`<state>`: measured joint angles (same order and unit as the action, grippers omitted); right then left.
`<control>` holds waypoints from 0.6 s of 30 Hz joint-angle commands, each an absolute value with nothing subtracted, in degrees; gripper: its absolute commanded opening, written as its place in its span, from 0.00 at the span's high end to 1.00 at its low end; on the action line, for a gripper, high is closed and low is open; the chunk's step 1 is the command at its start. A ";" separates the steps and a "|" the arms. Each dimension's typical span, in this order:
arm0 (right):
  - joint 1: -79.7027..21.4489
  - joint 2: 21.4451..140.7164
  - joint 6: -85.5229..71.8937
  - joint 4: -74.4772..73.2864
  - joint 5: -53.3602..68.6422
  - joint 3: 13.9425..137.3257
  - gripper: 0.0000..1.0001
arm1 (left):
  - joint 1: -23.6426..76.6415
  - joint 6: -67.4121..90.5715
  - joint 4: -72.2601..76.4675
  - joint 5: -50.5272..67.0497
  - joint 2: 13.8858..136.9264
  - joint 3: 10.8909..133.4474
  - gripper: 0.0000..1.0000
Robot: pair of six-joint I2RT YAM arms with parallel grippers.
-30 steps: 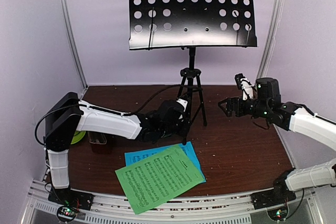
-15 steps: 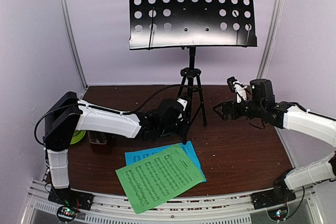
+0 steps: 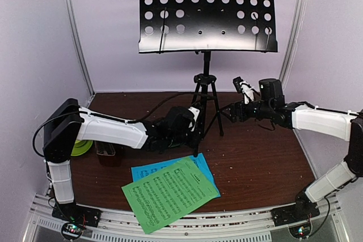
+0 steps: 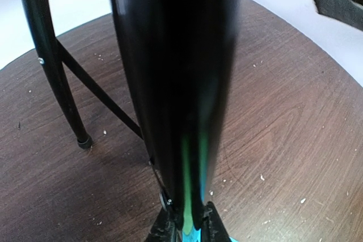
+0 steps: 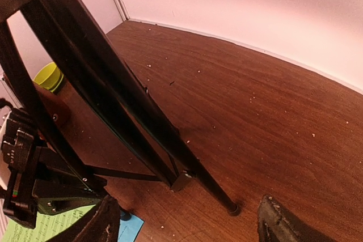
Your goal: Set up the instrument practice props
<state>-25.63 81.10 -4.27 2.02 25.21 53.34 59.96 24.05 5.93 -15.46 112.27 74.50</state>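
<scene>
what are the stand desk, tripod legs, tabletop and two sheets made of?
Stand desk: likely sheet metal, black paint; thin, punched holes, folded lip.
Tripod legs: probably metal tube, glossy black; streaky reflections.
Tabletop: wood or wood-look laminate, dark brown grain; cannot tell which.
Green sheet, blue sheet: paper, matte, thin, printed.

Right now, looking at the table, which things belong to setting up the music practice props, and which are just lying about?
Belong to the job:
- black music stand
- green music sheet
- blue music sheet, lying under the green one
- red-brown metronome, partly hidden

Just lying about:
- lime green cup and saucer
</scene>
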 commanded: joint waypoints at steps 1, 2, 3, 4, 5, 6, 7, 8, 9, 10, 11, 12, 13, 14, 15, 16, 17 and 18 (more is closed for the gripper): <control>-25.75 84.30 -2.84 5.85 26.89 57.49 0.17 | 58.47 22.12 4.87 -14.64 109.24 73.12 1.00; -25.92 85.06 -2.54 5.83 26.85 58.21 0.18 | 58.24 22.00 4.96 -14.33 109.06 72.90 1.00; -26.05 85.68 -2.33 5.93 26.81 58.89 0.18 | 58.02 21.90 4.96 -14.00 108.93 72.72 1.00; -26.22 86.19 -2.25 6.24 26.62 59.29 0.19 | 57.80 21.81 4.99 -13.64 108.83 72.57 1.00; -26.46 86.74 -2.14 6.58 26.35 59.66 0.19 | 57.56 21.62 5.08 -13.22 108.73 72.45 1.00; -26.72 87.16 -1.97 6.81 26.21 60.06 0.20 | 57.44 21.47 5.05 -12.86 108.70 72.36 1.00; -27.10 87.60 -1.63 6.83 26.01 60.54 0.20 | 57.28 21.23 5.03 -12.56 108.53 72.34 1.00; -27.48 88.01 -1.14 6.65 25.63 61.02 0.21 | 57.10 21.00 5.06 -12.05 108.43 72.21 1.00; -27.96 88.44 -0.48 6.41 25.14 61.49 0.22 | 56.97 20.66 5.09 -11.67 108.31 72.12 1.00; -28.21 88.83 0.00 6.20 24.45 61.93 0.23 | 56.88 20.42 5.02 -11.42 108.14 72.01 1.00; -28.48 89.27 0.20 6.16 24.17 62.24 0.24 | 56.79 20.18 4.93 -11.30 107.92 71.87 1.00; -28.67 89.60 0.57 6.17 23.79 62.49 0.25 | 56.70 19.95 4.86 -11.10 107.68 71.69 1.00; -28.92 89.95 0.92 6.24 23.18 62.75 0.26 | 56.57 19.73 4.96 -10.79 107.50 71.53 1.00; -29.18 90.18 1.39 6.24 22.66 62.94 0.28 | 56.40 19.56 5.00 -10.50 107.30 71.28 1.00; -29.44 90.40 1.90 6.24 22.27 63.12 0.30 | 56.28 19.40 5.09 -10.26 107.08 71.02 1.00; -29.64 90.58 2.41 6.16 21.70 63.22 0.31 | 56.13 19.16 4.97 -10.08 106.94 70.87 1.00; -29.82 90.78 2.86 6.21 21.21 63.42 0.33 | 56.02 18.90 4.93 -9.91 106.77 70.77 1.00; -29.94 90.90 3.25 6.17 20.87 63.62 0.35 | 55.89 18.63 4.87 -9.79 106.60 70.59 1.00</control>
